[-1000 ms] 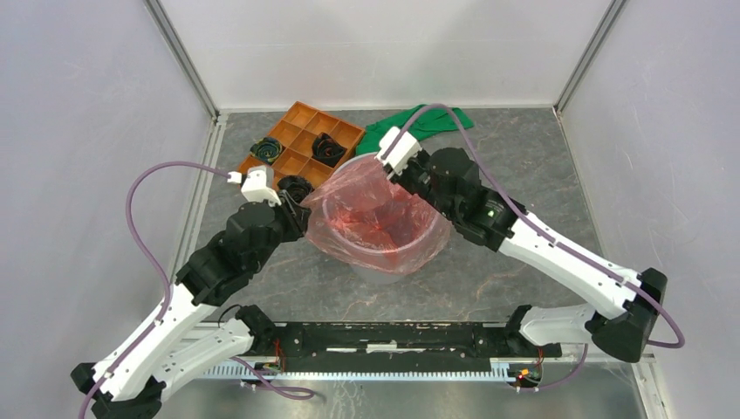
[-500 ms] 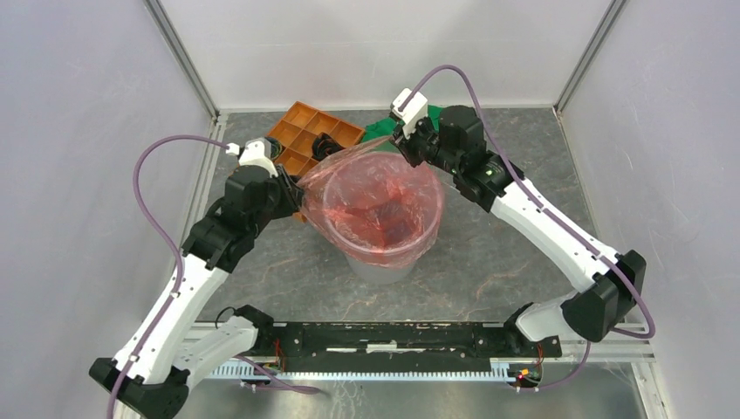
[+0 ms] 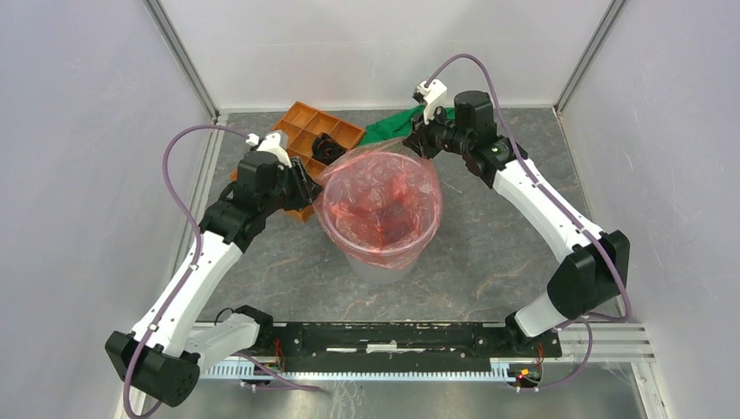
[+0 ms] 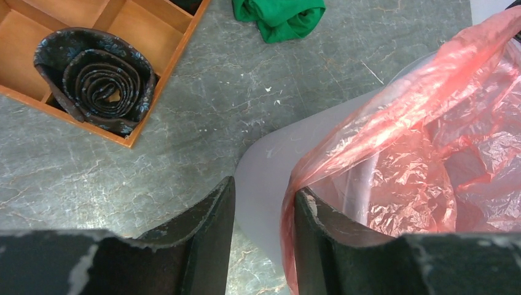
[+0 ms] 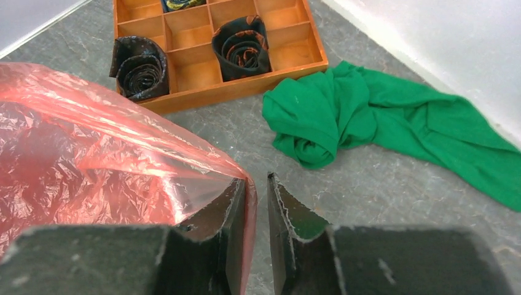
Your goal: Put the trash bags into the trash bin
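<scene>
The red-pink trash bag (image 3: 380, 201) sits open-mouthed inside the greyish-white trash bin (image 3: 381, 264) at the table's middle, its edge spread over the rim. My left gripper (image 3: 307, 185) is at the bin's left rim. In the left wrist view that gripper (image 4: 265, 185) stands open outside the bin wall (image 4: 319, 123), and the bag's edge (image 4: 430, 153) lies against the right finger. My right gripper (image 3: 417, 140) is at the back right rim. Its jaws (image 5: 255, 178) stand narrowly apart, with bag film (image 5: 92, 147) draped over the left finger and bare floor showing in the gap.
An orange compartment tray (image 3: 301, 131) holding dark rolled items (image 5: 241, 48) sits at the back left, just behind my left gripper. A green cloth (image 3: 394, 127) lies at the back, beside my right gripper. Walls close in the table on three sides.
Both grippers have moved toward the back of the table along the bin's rim, and the bag's mouth has gone from a slumped drape to a round spread over the rim. The left jaws have widened.
</scene>
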Robot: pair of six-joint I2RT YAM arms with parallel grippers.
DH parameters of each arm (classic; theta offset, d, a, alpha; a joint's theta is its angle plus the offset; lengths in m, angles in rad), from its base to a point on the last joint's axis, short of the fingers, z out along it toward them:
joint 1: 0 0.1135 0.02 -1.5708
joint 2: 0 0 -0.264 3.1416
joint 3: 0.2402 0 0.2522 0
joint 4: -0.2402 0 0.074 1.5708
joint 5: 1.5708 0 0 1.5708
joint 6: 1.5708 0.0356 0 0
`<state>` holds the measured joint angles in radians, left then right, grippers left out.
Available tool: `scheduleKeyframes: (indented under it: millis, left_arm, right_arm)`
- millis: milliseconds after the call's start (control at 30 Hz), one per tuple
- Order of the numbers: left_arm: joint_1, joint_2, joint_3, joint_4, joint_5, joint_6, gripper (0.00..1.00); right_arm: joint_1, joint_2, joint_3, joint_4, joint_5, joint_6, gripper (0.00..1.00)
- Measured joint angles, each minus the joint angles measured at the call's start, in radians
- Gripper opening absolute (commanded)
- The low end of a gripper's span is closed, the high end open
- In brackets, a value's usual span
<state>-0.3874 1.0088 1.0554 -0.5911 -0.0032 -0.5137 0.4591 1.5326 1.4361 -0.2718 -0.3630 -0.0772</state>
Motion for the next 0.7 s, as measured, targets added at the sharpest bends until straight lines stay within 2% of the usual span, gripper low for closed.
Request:
scheduleKeyframes:
  millis: [200,500,600,700]
  left_arm:
    - [0.016,0.025,-0.028,0.045,0.041,-0.001,0.40]
    - [0.026,0.027,-0.164,0.116,0.100,-0.032,0.44]
    - [0.027,0.021,-0.194,0.124,0.117,-0.043,0.44]
    - [0.028,-0.005,-0.218,0.130,0.133,-0.045,0.45]
  right_arm:
    - [-0.040,0.020,0.000,-0.004,-0.077,0.048,0.26]
    - [-0.045,0.020,-0.061,-0.013,-0.124,0.109,0.28]
    - [-0.049,0.024,-0.071,-0.034,-0.122,0.129,0.35]
    - [-0.051,0.025,-0.074,-0.054,-0.121,0.142,0.52]
